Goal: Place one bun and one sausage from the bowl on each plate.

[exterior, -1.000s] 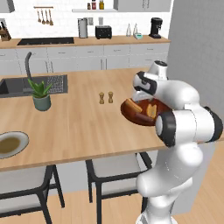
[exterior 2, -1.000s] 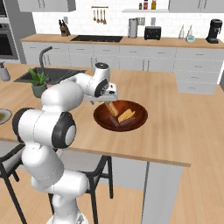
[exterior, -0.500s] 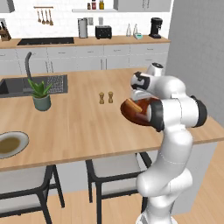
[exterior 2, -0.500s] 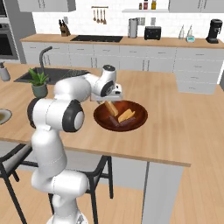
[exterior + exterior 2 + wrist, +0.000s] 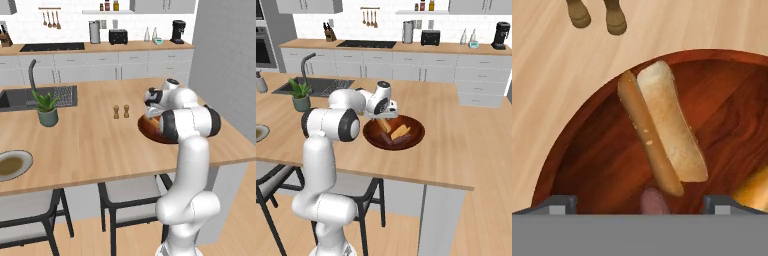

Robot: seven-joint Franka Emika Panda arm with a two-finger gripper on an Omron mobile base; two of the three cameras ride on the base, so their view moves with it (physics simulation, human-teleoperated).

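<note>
Fingers (image 5: pixel 639 202) spread wide over the bowl (image 5: pixel 577 150); best to centre on the bun (image 5: pixel 671 120) lying near the sausage (image 5: pixel 647 135), straddling its width only.

Kitchen, sink (image 5: pixel 15 99), cooktop (image 5: pixel 366 44), toaster (image 5: pixel 117 36), cabinets (image 5: pixel 421 72)

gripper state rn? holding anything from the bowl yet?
Gripper: open, jaws wide, holding nothing; it hangs over the wooden bowl, above a bun whose two halves lie side by side.
</note>
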